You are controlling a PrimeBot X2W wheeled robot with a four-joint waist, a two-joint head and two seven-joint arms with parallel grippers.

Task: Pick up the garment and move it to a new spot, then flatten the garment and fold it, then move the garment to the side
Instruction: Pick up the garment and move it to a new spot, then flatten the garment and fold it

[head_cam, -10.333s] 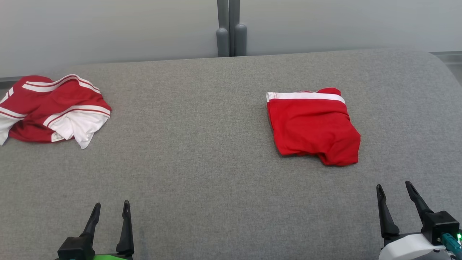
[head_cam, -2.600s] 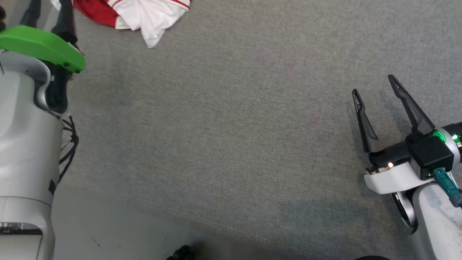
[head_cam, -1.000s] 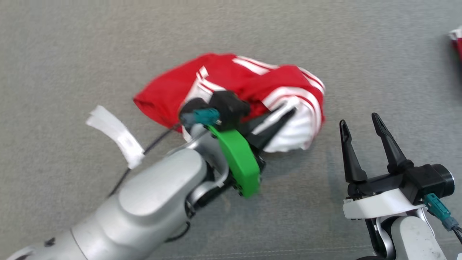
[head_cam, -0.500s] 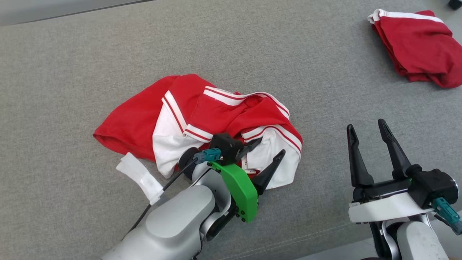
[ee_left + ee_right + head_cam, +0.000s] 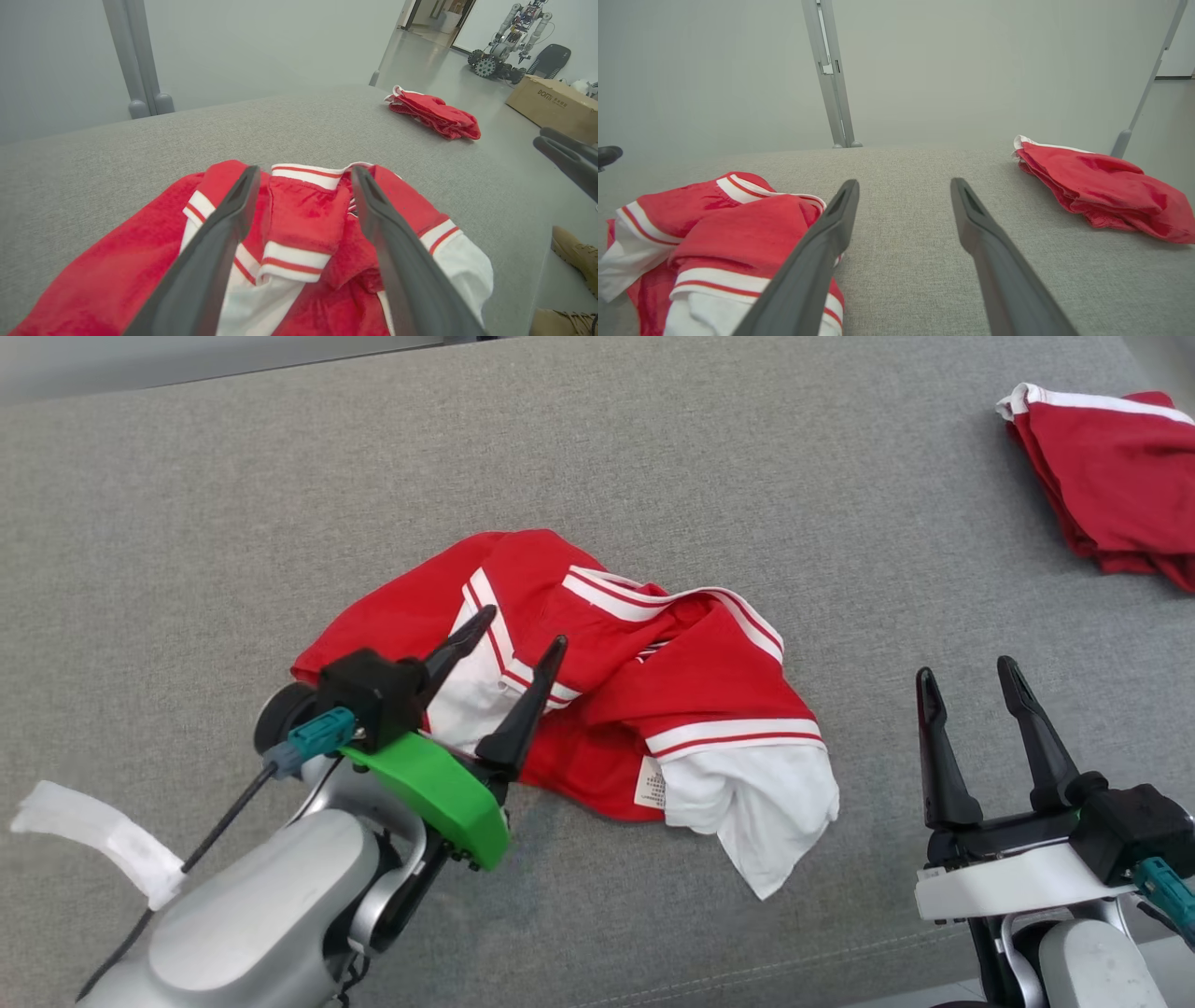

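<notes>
Head view: The crumpled red-and-white garment (image 5: 653,681) is lying mid-counter (image 5: 280,476), on grey woven fabric. The left end effector (image 5: 524,625) is standing wide open over the garment's left part, gripping nothing. The right end effector (image 5: 965,668) is likewise gaping empty, to the garment's right. A folded red pile (image 5: 1120,476) is resting at the far right.

Left wrist view: Soft striped cloth is bunching beneath the spread fingers (image 5: 210,261). A cardboard box (image 5: 551,100) is sitting on the glossy floor (image 5: 420,56).

Right wrist view: The tapered fingers are framing bare weave. A pale wall (image 5: 971,70) is backing the counter.
</notes>
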